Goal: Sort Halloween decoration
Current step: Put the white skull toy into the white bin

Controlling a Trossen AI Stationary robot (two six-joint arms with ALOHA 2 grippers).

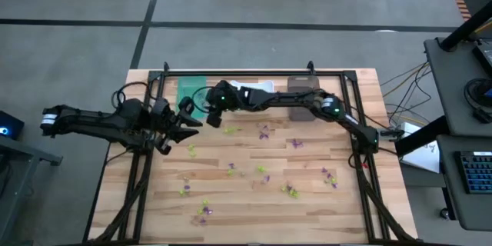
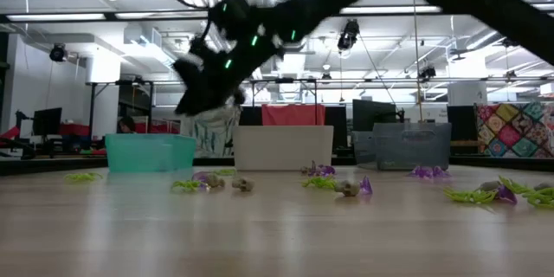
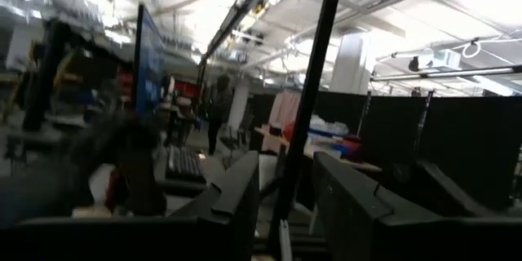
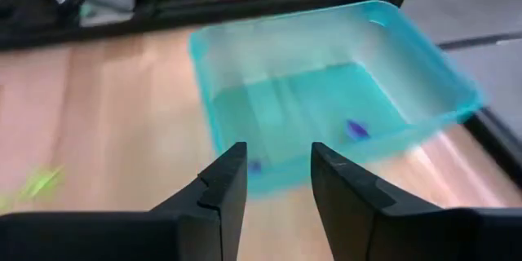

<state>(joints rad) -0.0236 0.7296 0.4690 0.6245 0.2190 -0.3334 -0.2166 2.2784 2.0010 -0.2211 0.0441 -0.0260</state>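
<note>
Halloween decoration litters your table overhead, but only the right wrist view shows purple trinkets inside the teal bin. Your right gripper hangs at the bin's 6 o'clock, jaws open and empty; left gripper jaws parted, empty too.

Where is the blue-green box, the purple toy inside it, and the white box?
Teal bin [image 4: 424, 73], right wrist view, on its side wall.
Purple trinket [image 4: 356, 130], right wrist view, on its middle, inside the bin.
White bin [image 2: 283, 147], low view, on its front wall.
</note>
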